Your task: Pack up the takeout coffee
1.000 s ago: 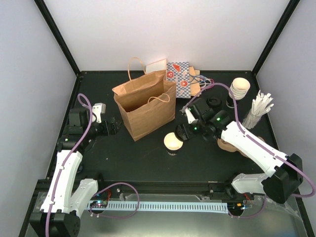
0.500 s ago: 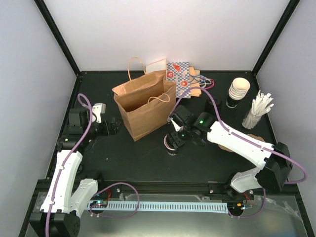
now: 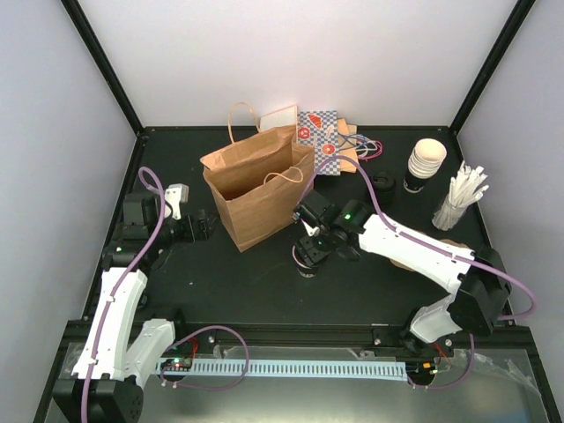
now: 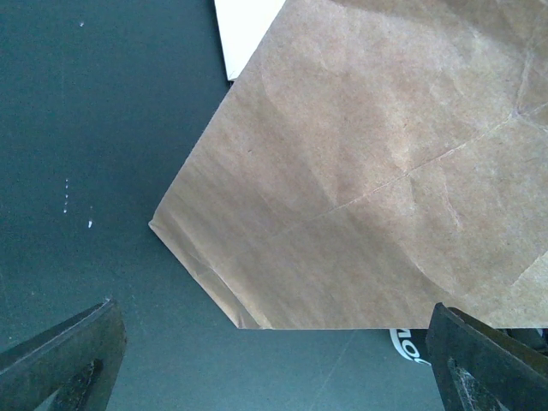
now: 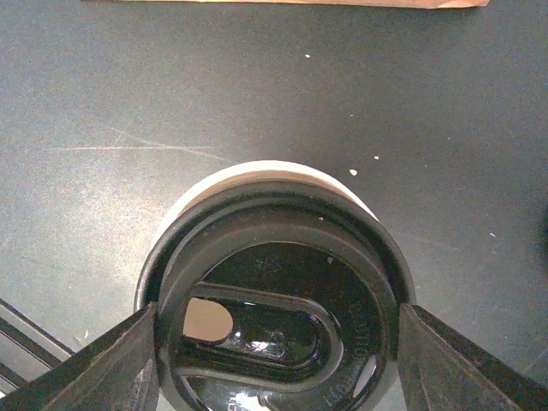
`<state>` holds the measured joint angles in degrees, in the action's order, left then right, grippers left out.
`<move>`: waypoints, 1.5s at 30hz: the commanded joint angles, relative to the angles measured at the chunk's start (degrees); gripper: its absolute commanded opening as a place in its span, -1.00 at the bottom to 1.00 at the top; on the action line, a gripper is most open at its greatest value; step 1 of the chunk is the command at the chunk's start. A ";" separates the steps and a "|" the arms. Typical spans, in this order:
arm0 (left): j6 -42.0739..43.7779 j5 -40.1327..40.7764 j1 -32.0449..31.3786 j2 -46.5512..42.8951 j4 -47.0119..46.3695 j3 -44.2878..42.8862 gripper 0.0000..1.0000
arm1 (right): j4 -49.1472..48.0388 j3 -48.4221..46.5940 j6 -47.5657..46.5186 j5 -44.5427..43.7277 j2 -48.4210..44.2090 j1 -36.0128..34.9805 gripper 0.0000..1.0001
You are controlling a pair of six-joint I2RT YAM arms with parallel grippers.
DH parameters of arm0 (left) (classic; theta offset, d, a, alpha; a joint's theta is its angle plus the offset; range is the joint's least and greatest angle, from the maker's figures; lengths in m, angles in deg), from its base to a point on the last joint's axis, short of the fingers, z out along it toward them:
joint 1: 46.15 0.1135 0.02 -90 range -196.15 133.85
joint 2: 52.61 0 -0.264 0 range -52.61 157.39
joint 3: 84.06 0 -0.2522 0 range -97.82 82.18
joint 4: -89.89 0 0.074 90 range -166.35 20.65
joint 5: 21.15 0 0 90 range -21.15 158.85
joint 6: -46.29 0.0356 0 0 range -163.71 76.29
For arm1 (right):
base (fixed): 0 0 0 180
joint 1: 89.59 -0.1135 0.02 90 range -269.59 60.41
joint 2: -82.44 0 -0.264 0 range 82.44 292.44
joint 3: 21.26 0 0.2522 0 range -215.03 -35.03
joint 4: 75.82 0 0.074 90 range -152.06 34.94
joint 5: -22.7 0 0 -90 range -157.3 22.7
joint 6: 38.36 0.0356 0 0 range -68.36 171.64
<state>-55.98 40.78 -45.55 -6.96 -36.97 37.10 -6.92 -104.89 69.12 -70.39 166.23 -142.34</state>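
Note:
The takeout coffee, a cream-white paper cup with its rim showing, stands on the black table just right of the brown paper bag. A round black lid lies over the cup's mouth. My right gripper is directly above it, and in the right wrist view its fingers press the lid's left and right edges. My left gripper is open and empty at the bag's left side. In the left wrist view it faces the bag's lower side wall.
A stack of paper cups, a loose black lid and a holder of white stirrers stand at the back right. Patterned packets lie behind the bag. The bag stands open and upright.
My right gripper moved left with the black lid and came over the open cup. The cup's cream mouth is now covered by the lid. The left arm has not moved.

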 commanded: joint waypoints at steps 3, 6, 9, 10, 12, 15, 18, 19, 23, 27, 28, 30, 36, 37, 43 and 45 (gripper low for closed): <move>-0.12 0.58 -0.43 0.04 -0.70 -0.27 0.97 | 0.13 -2.69 0.15 -1.90 2.01 -1.38 0.25; -0.10 0.59 -0.45 0.13 -0.72 -0.27 0.97 | 0.32 -3.20 -0.16 -2.31 2.71 -1.92 0.25; -0.21 0.64 -0.50 0.27 -0.71 -0.27 0.98 | 0.70 -3.58 -0.31 -2.93 3.44 -2.30 0.25; -0.19 0.51 -0.45 0.31 -0.67 -0.23 0.98 | 0.79 -3.75 -0.31 -3.20 3.67 -2.41 0.25; -0.14 0.49 -0.45 0.38 -0.68 -0.22 0.97 | 1.16 -4.22 -0.30 -4.03 3.96 -2.73 0.25; -0.18 0.42 -0.48 0.41 -0.71 -0.26 0.98 | 1.22 -4.70 -0.49 -4.27 4.06 -3.04 0.26; -0.36 0.31 -0.50 0.49 -0.65 -0.27 0.97 | 1.77 -5.13 -0.90 -4.15 5.20 -3.14 0.26; -0.38 0.32 -0.48 0.45 -0.64 -0.34 0.97 | 2.18 -5.25 -0.90 -4.21 5.72 -3.21 0.26; -0.89 -1.01 -0.60 -0.04 1.35 -1.36 0.98 | 2.48 -4.65 -1.08 -3.81 6.68 -3.45 0.27; -3.61 -5.33 -0.60 -1.43 6.14 -2.97 0.97 | 2.53 -4.17 -1.40 -3.56 7.35 -3.71 0.27; -4.80 -6.44 -0.60 -2.07 7.34 -2.69 0.98 | 2.45 -4.07 -1.51 -3.55 7.46 -3.76 0.27; -8.07 -9.11 -0.60 -4.32 8.61 -0.88 0.97 | 2.17 -3.73 -1.60 -3.45 7.47 -3.86 0.27; -18.76 -15.60 -2.80 -14.44 7.57 6.95 0.90 | 0.84 -3.38 -1.95 -2.67 7.28 -4.11 0.28; -21.23 -16.47 -3.96 -15.97 6.07 8.23 0.88 | 0.59 -3.35 -2.22 -2.30 7.47 -4.09 0.28; -32.29 -12.79 -16.11 -17.69 -5.27 14.56 0.78 | 0.72 -2.64 -3.19 -2.15 9.50 -4.09 0.28; -34.87 -11.24 -20.30 -16.25 -8.83 15.93 0.77 | 0.39 -1.69 -3.34 -1.94 9.77 -4.11 0.28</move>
<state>-81.49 27.84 -59.32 -24.77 -36.36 51.00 -6.51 -108.93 66.78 -74.00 172.61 -145.82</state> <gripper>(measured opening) 0.893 0.712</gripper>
